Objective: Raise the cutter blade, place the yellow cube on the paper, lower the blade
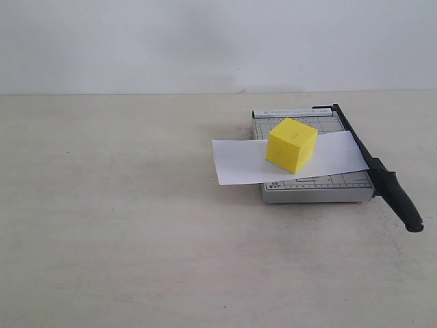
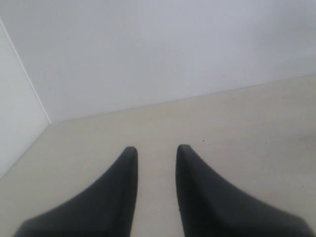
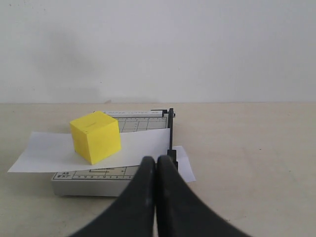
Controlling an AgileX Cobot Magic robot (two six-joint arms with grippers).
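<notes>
Left tool (image 2: 156, 148): fingers parted, nothing between them, above bare bench (image 1: 123, 219). Paper (image 1: 239, 160): lies across the grey cutter base (image 1: 317, 186), right of centre, with its left end overhanging the base. Yellow cube (image 1: 291, 145): seated on the paper over the base, one corner turned to the near side. Cutter blade (image 1: 382, 179): down flat along the base's right edge, over the paper's right end, handle projecting past the near right corner. Right tool (image 3: 157, 159): fingers pressed together, nothing seen between them.
</notes>
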